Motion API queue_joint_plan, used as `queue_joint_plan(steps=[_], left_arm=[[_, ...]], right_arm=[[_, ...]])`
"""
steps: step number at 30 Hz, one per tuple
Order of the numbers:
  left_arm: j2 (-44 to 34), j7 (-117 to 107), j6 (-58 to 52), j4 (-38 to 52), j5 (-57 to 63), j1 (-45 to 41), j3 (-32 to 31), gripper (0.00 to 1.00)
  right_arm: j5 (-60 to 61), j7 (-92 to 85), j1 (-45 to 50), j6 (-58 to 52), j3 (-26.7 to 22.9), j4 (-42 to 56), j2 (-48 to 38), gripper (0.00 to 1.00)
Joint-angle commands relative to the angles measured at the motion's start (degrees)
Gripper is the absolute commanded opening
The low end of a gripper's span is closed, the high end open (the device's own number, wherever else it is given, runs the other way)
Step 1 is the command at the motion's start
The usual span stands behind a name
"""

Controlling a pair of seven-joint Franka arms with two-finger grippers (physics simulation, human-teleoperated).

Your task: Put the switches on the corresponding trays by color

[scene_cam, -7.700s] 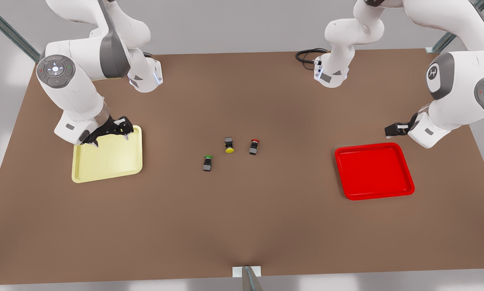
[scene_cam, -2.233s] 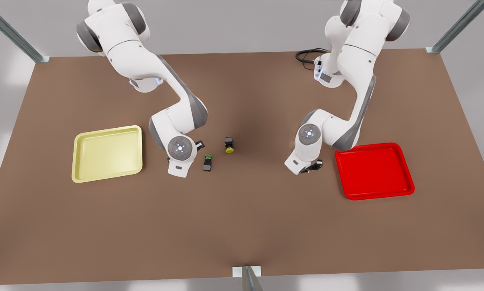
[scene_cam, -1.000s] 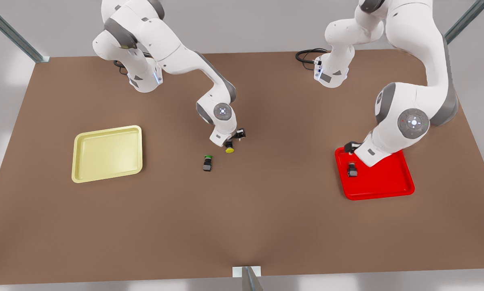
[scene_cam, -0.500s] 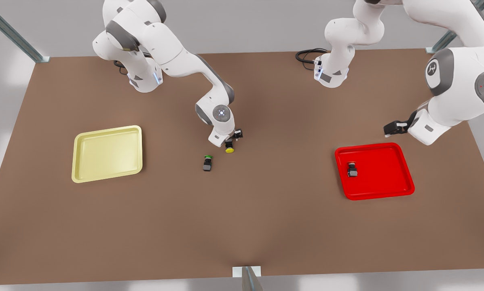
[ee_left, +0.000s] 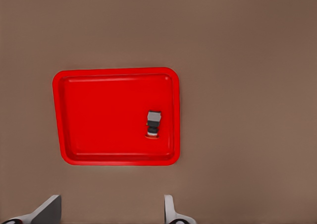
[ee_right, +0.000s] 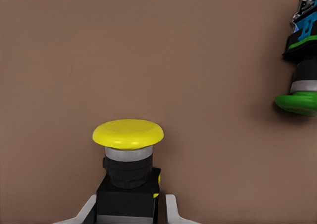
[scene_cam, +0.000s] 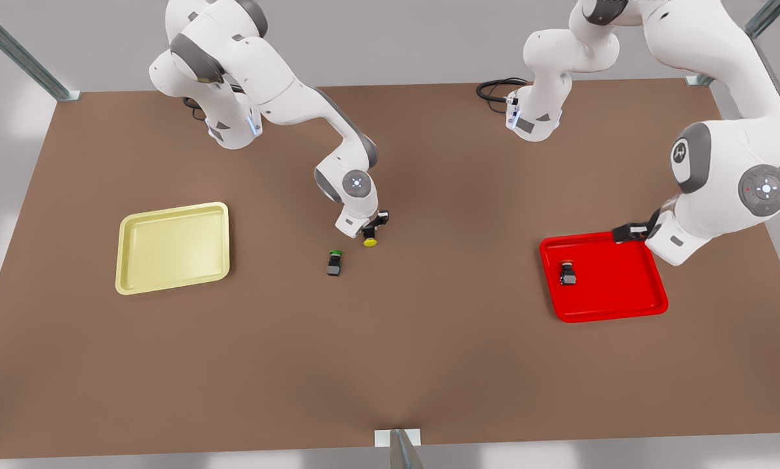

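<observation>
The yellow-capped switch (scene_cam: 370, 241) lies on the brown table near its middle. My right gripper (scene_cam: 372, 229) is down on it, and in the right wrist view the fingers (ee_right: 88, 211) hug the dark body below the yellow cap (ee_right: 129, 134). The red-capped switch (scene_cam: 567, 273) lies inside the red tray (scene_cam: 618, 306), near its edge toward the table's middle. Above the red tray (ee_left: 99, 115) my left gripper (ee_left: 109, 219) hovers open with nothing in it. In the front view the left gripper (scene_cam: 627, 231) is over the tray's far rim. The pale yellow tray (scene_cam: 171, 251) holds nothing.
A green-capped switch (scene_cam: 334, 262) lies close beside the yellow one, toward the front edge and the front view's left; it also appears as the green-capped switch (ee_right: 299, 85) in the right wrist view. A black cable (scene_cam: 494, 88) coils by one arm base at the back.
The left gripper set the red-capped switch in the red tray, rose away open, and has now drifted back over the tray's far rim. The right gripper settled onto the yellow-capped switch.
</observation>
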Motion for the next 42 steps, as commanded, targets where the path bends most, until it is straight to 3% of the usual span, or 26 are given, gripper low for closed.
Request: queue_joint_plan(steps=[1, 29, 35, 42], left_arm=[[0.0, 0.0, 0.0, 0.0, 0.2, 0.0, 0.0, 1.0], [0.2, -0.1, -0.6, 0.0, 0.1, 0.0, 0.0, 1.0], [0.2, -0.1, -0.6, 0.0, 0.1, 0.0, 0.0, 1.0], [1.6, -0.1, -0.2, 0.0, -0.6, 0.1, 0.0, 1.0]], right_arm=[[0.0, 0.0, 0.0, 0.0, 0.0, 0.0, 0.0, 0.56], [0.0, -0.7, -0.3, -0.4, 0.0, 0.1, -0.7, 0.52], [-0.2, -0.9, -4.0, -2.8, 0.0, -0.7, -7.4, 0.52], [-6.2, -10.5, -17.9, -2.1, 0.4, -16.0, -20.1, 0.52]])
